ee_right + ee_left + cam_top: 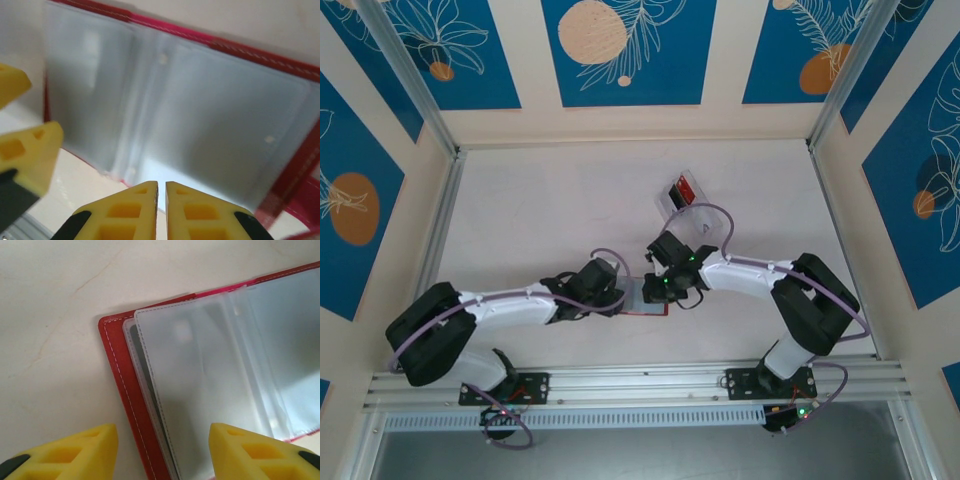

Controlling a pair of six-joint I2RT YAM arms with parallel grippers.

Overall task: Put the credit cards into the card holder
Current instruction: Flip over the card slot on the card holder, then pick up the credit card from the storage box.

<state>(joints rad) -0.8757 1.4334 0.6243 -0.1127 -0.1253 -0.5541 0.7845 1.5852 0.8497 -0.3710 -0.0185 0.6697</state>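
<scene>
The red card holder [646, 299] lies open on the table between my two grippers, its pale clear sleeves [200, 110] facing up. My left gripper [162, 440] is open and straddles the holder's left edge [111, 360]; a dark strip [141, 357] shows under the top sleeve. My right gripper [161, 187] is closed to a thin slit at the near edge of a clear sleeve. The left gripper's yellow fingers [27, 150] show at the left of the right wrist view. A red credit card [687, 189] and a dark one [676, 184] sit in a clear tray behind.
The clear plastic tray [697, 216] stands just behind the right arm, near the table's middle back. Metal rails [440, 230] border the table's left and right sides, and another rail [640, 380] runs along the near edge by the arm bases.
</scene>
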